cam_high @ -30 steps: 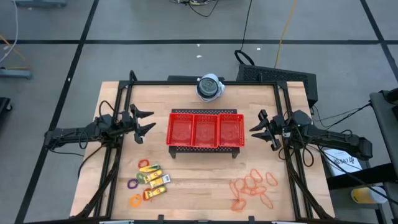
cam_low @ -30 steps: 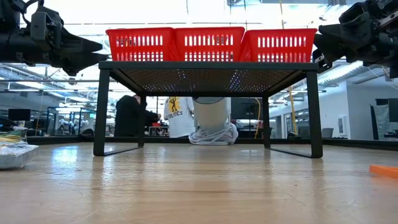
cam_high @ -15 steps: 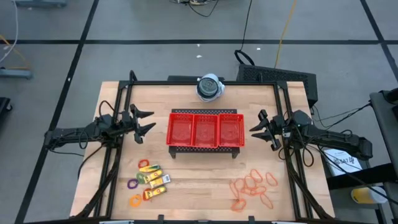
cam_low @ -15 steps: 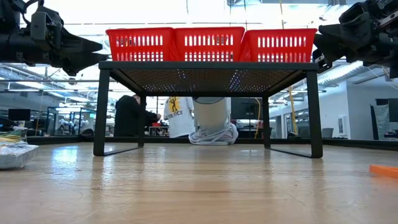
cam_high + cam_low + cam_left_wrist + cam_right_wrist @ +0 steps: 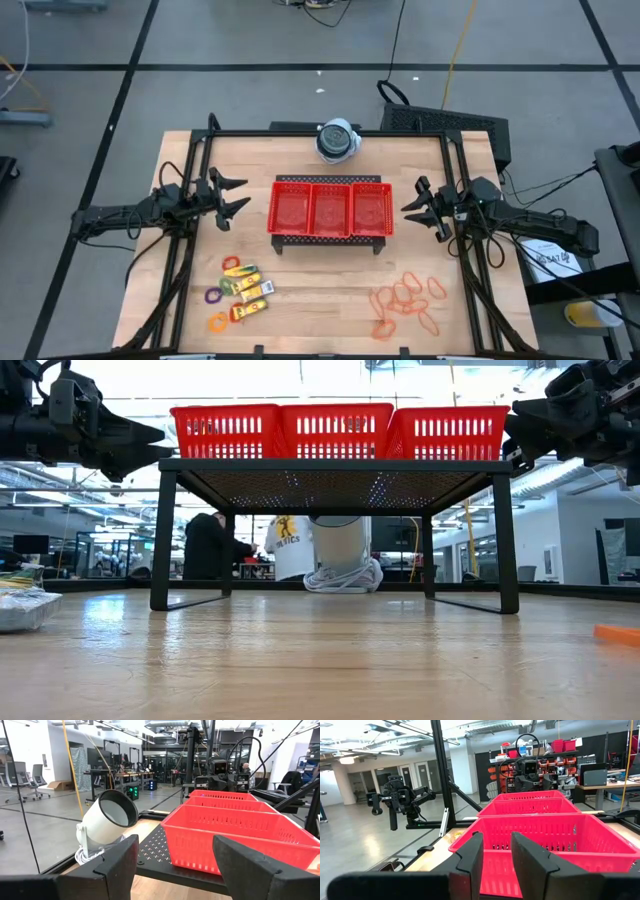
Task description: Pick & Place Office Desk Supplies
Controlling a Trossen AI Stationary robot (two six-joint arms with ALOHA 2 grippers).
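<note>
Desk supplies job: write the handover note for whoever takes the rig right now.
Left gripper: jaws open, empty, raised left of the red tray.
Right gripper: jaws partly apart, empty, raised right of the tray.
Supplies: yellow packets and coloured rings lie front-left on the table; orange rubber bands lie front-right.
Done: nothing; all three tray compartments look empty.
Left: move every item into the tray.

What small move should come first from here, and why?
Probably swing the left hand to the front and down toward the yellow labelled packets and coloured rings. Its fingers stand open and empty beside the red three-compartment mesh tray, whose bins look empty, while those supplies lie nearest that arm.
</note>
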